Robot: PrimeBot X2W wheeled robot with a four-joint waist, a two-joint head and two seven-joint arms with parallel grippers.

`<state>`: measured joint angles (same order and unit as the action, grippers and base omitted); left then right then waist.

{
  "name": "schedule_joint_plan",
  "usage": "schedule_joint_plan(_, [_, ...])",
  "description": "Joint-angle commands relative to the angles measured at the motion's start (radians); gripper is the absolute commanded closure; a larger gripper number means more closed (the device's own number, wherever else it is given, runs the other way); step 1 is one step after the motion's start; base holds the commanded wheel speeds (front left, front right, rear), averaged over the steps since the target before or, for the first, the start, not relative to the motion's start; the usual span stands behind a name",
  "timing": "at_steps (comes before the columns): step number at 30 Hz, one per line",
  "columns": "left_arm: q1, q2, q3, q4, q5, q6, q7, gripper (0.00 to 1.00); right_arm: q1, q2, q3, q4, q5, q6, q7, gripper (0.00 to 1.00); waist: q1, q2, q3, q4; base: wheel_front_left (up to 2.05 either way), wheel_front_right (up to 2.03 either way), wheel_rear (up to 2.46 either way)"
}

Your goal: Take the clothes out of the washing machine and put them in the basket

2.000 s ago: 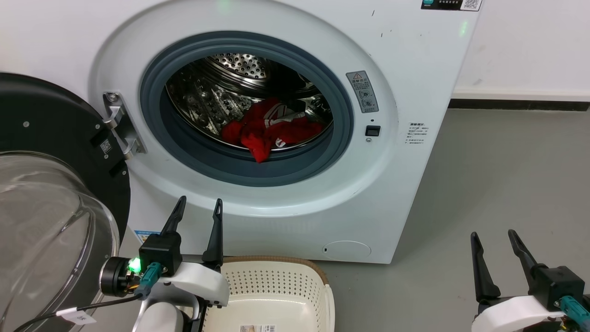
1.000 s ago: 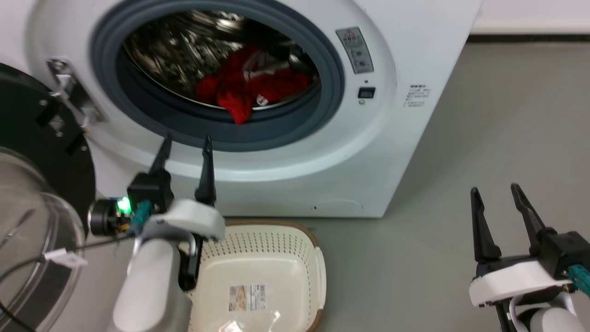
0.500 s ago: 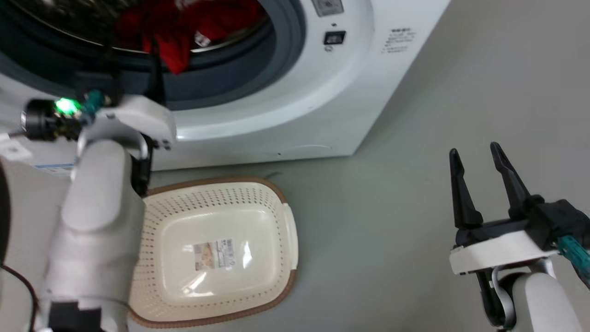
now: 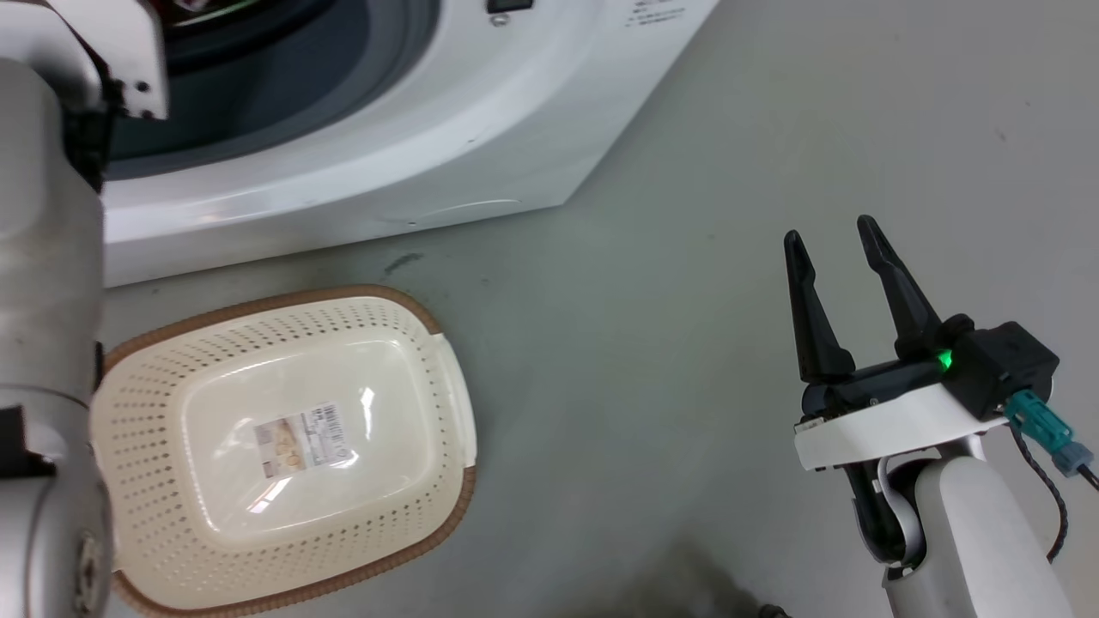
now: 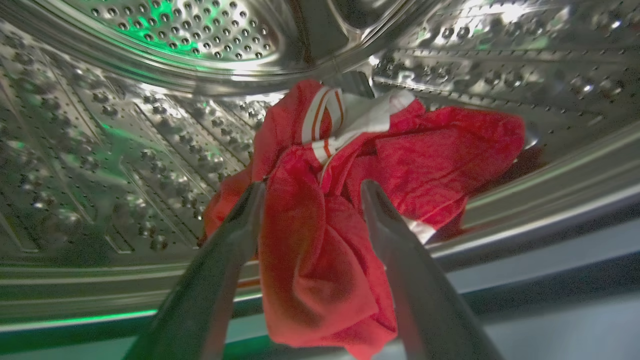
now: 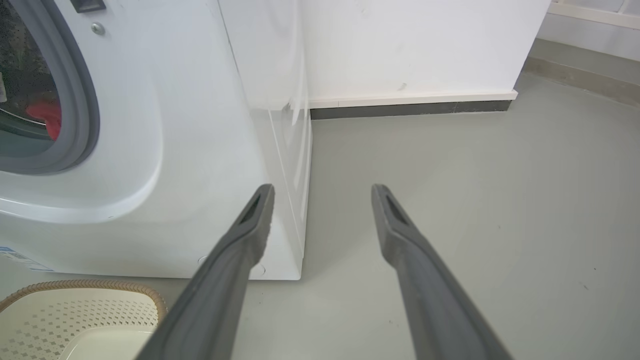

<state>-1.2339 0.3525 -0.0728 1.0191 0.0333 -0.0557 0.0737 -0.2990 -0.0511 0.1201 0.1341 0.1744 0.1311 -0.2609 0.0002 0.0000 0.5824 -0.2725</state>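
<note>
- Left gripper (image 5: 312, 186): fingers spread wide, reached into the drum (image 5: 125, 150), straddling a hanging fold of the clothes (image 5: 390, 160); not clamped.
- Left forearm (image 4: 43, 257): pale, stretched up toward the washing machine (image 4: 386, 154) opening.
- Right gripper (image 4: 828, 233): fingers parted, empty, held over the floor (image 4: 652, 343), well right of the machine.
- Clothes: bunched at the drum's front lip.
- Basket (image 4: 283, 298): on floor just before the machine.

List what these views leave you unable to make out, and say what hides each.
- Left wrist view: how many garments form the soft red, white-striped clothes; folds hide the count.
- Left wrist view: whether the open left end effector touches them; close-range blur.
- Right wrist view: the cream perforated plastic basket, cut off by the bottom edge.
- Head view: print on the basket's paper label, too small.
</note>
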Motion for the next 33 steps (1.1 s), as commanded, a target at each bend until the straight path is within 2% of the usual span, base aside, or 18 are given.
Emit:
schedule_joint_plan(1, [-0.028, 0.013, -0.003, 0.018, 0.003, -0.006, 0.032, 0.0, -0.02, 0.002, 0.003, -0.001, 0.009, -0.001, -0.005, 0.0, -0.0002, 0.0, 0.025, -0.029, 0.0, 0.0, 0.0])
schedule_joint_plan(6, [-0.107, 0.049, -0.03, 0.087, 0.021, -0.02, 0.198, 0.0, -0.03, 0.002, 0.012, -0.007, 0.03, -0.001, -0.005, 0.0, -0.0002, 0.0, 0.047, -0.049, 0.0, 0.0, 0.0])
schedule_joint_plan(10, [-0.142, 0.072, -0.042, 0.132, 0.031, -0.012, 0.33, 0.0, -0.036, 0.002, 0.022, -0.01, 0.047, -0.001, -0.005, 0.0, -0.0002, 0.0, 0.058, -0.061, 0.0, 0.0, 0.0])
schedule_joint_plan(14, [-0.155, 0.072, -0.051, 0.162, 0.032, -0.006, 0.44, 0.0, -0.035, 0.002, 0.025, -0.009, 0.057, -0.001, -0.005, 0.0, -0.0002, 0.0, 0.066, -0.067, 0.0, 0.0, 0.0])
schedule_joint_plan(15, [-0.157, 0.069, -0.051, 0.169, 0.027, -0.006, 0.464, 0.46, -0.036, 0.002, 0.025, -0.007, 0.059, -0.001, -0.005, 0.0, -0.0002, 0.0, 0.067, -0.068, 0.0, 0.0, 0.0])
schedule_joint_plan(17, [-0.158, 0.066, -0.053, 0.163, 0.023, 0.003, 0.485, 1.0, -0.04, 0.002, 0.027, -0.004, 0.059, -0.001, -0.005, 0.0, -0.0002, 0.0, 0.069, -0.068, 0.0, 0.0, 0.0])
schedule_joint_plan(21, [-0.148, 0.067, -0.05, 0.144, 0.014, 0.024, 0.499, 1.0, -0.045, 0.002, 0.028, 0.002, 0.06, -0.001, -0.005, 0.0, -0.0002, 0.0, 0.065, -0.069, 0.0, 0.0, 0.0])
schedule_joint_plan(24, [-0.132, 0.066, -0.049, 0.106, 0.009, 0.045, 0.452, 1.0, -0.044, 0.002, 0.022, 0.008, 0.057, -0.001, -0.005, 0.0, -0.0002, 0.0, 0.054, -0.066, 0.0, 0.0, 0.0])
schedule_joint_plan(31, [-0.023, 0.069, -0.049, -0.021, -0.002, 0.101, 0.131, 1.0, -0.025, 0.002, 0.001, 0.026, 0.037, -0.001, -0.005, 0.0, -0.0002, 0.0, -0.018, -0.041, 0.0, 0.0, 0.0])
schedule_joint_plan(32, [-0.023, 0.069, -0.049, -0.021, -0.002, 0.101, 0.131, 1.0, -0.025, 0.002, 0.001, 0.026, 0.037, -0.001, -0.005, 0.0, -0.0002, 0.0, -0.018, -0.041, 0.0, 0.0, 0.0])
schedule_joint_plan(33, [-0.005, 0.063, -0.041, -0.031, -0.012, 0.109, 0.084, 1.0, -0.019, 0.002, -0.003, 0.029, 0.029, -0.001, -0.005, 0.0, -0.0002, 0.0, -0.036, -0.036, 0.0, 0.0, 0.0])
